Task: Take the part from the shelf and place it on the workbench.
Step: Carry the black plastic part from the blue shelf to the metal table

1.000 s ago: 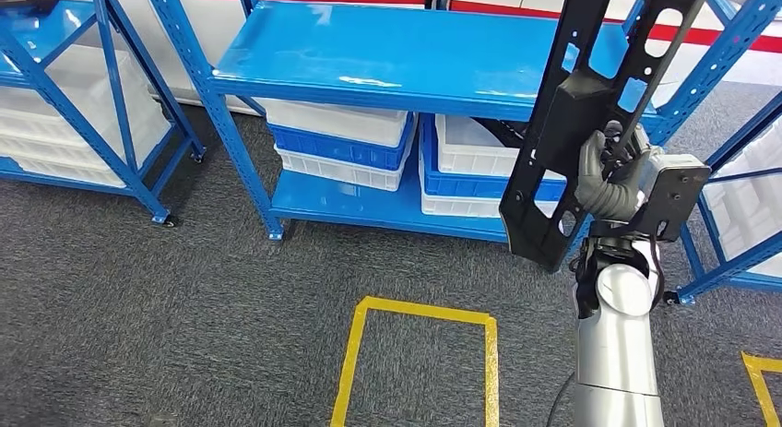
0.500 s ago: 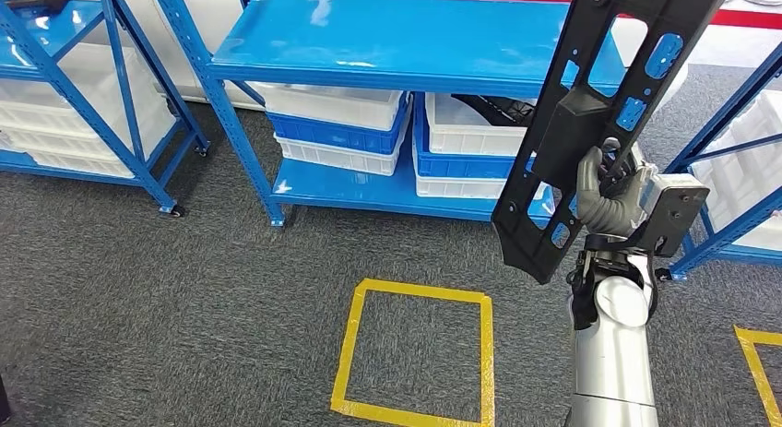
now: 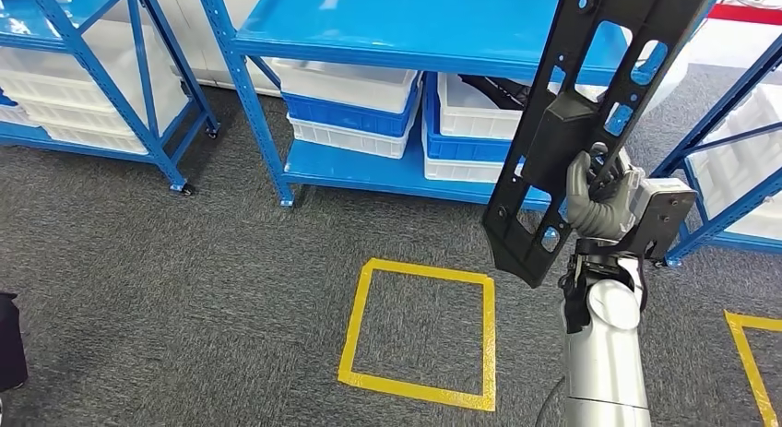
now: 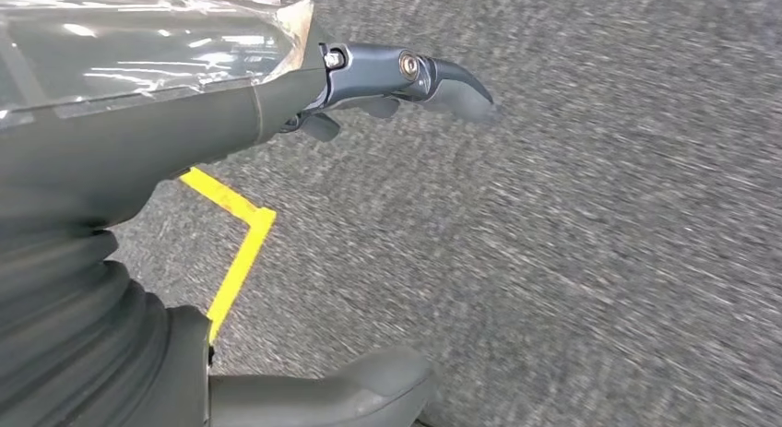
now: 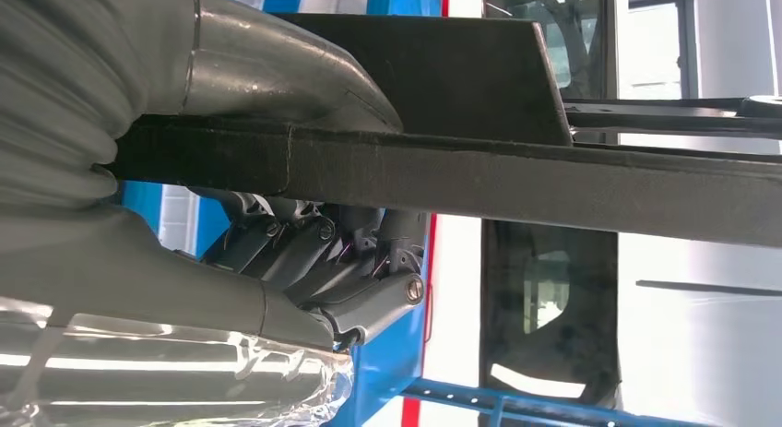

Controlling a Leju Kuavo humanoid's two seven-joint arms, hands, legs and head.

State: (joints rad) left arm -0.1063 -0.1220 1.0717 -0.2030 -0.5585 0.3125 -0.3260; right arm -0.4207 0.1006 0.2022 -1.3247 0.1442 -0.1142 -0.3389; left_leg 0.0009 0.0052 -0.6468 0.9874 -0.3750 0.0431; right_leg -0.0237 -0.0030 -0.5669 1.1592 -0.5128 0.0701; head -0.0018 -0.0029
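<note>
Right hand (image 3: 598, 198) at frame right, fingers (image 3: 579, 183) clenched around long black part (image 3: 590, 113), tilted upright before blue shelf (image 3: 406, 30). Left hand (image 4: 277, 123) holding nothing, fingers apart.

part (image 3: 590, 123) top cut off, floor (image 4: 599, 215) blurred

Grey carpet floor (image 3: 184, 289) with yellow tape square (image 3: 420, 330); blue racks (image 3: 387, 40) hold white bins (image 3: 346, 81).

The part (image 3: 590, 123) is showing a matt black surface (edge faintly grainy at the right wrist). The shelf (image 3: 415, 30) is showing glossy blue painted metal. The carpet (image 3: 184, 279) is appearing rough and grey, the bins (image 3: 355, 109) smooth plastic.
</note>
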